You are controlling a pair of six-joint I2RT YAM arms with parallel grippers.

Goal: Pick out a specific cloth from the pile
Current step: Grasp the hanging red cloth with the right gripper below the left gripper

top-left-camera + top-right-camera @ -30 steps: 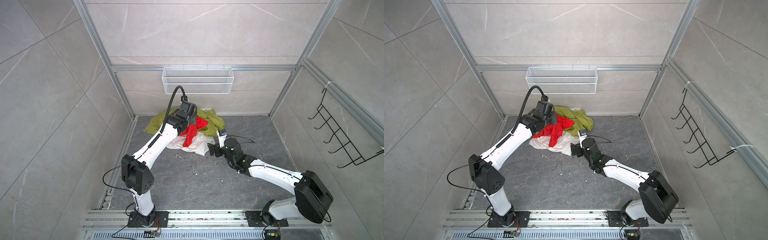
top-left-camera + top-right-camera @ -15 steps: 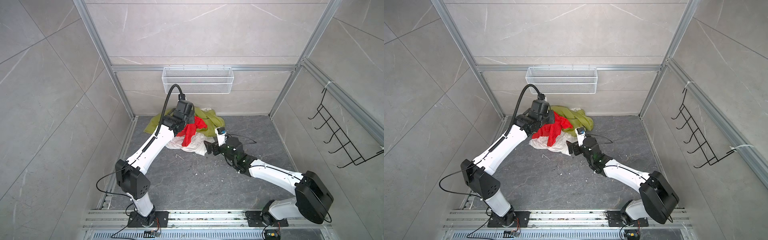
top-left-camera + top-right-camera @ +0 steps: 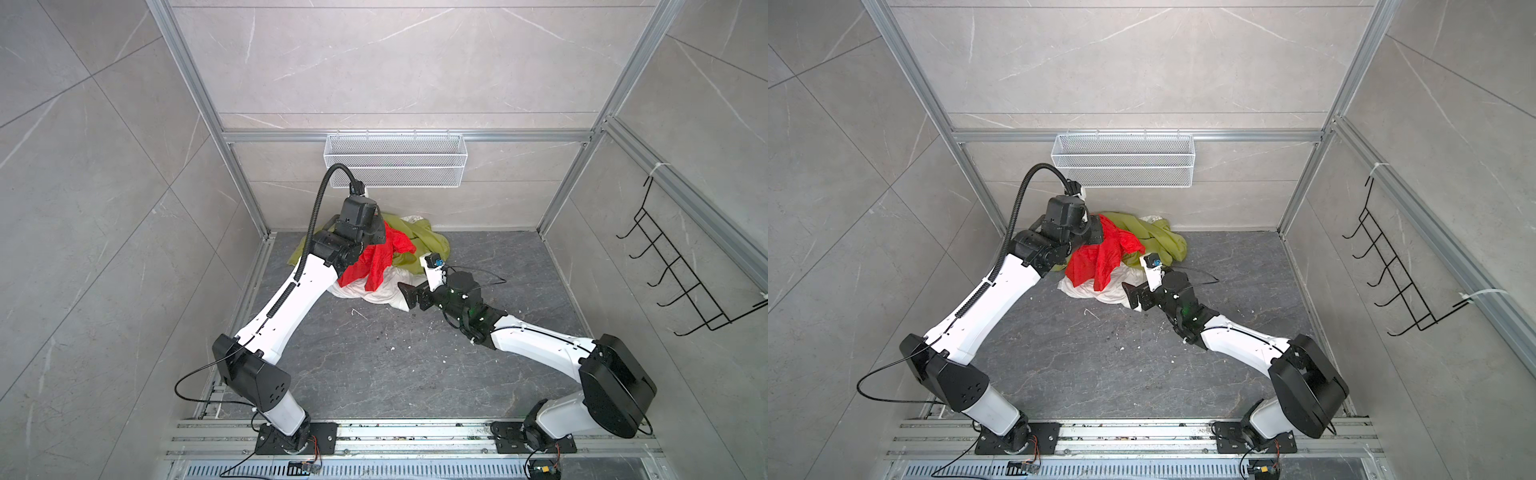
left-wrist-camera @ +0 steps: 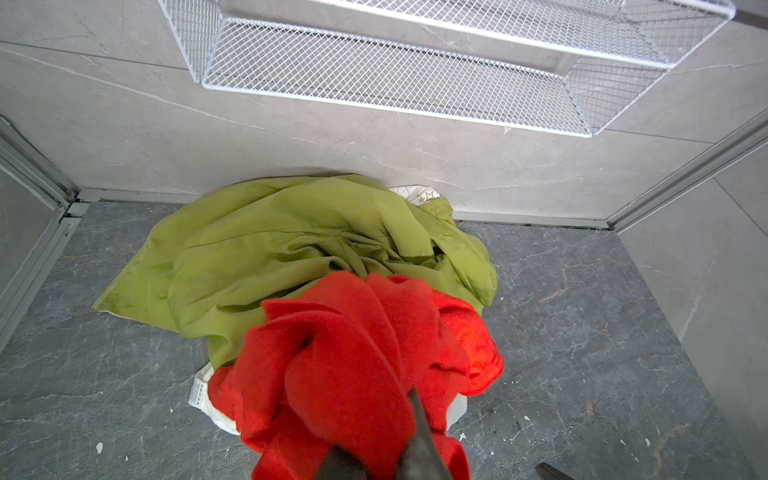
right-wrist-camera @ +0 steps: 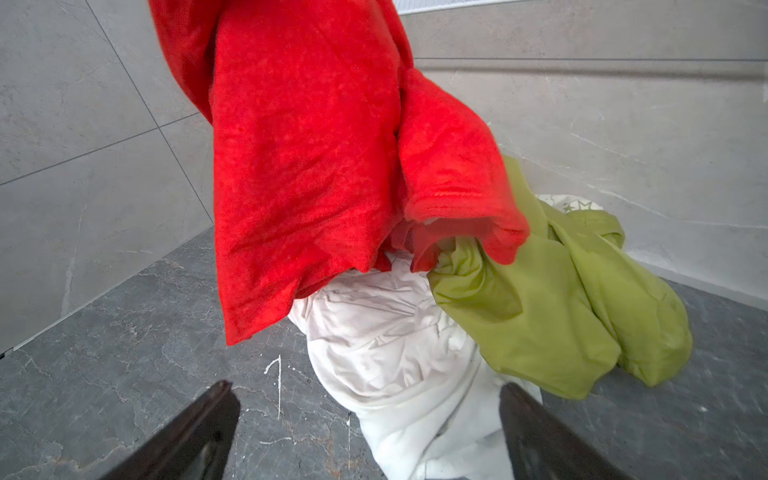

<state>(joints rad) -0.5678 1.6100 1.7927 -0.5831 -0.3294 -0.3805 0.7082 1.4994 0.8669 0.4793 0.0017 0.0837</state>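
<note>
Red cloth hangs from the left gripper, which pinches its top tight. It dangles over the pile, where a big green cloth and a white cloth lie on the grey floor. Above them, a white wire basket sits on the back wall; all three cloths are below it. The right gripper is spread wide, low beside the white cloth. Black hooks hang far right.

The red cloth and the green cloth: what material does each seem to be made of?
Red cloth: probably fleecy microfibre, matte; its surface shows a fuzzy nap. Green cloth: likely thin, smooth woven fabric with slight sheen; it falls in fine sharp creases.
</note>
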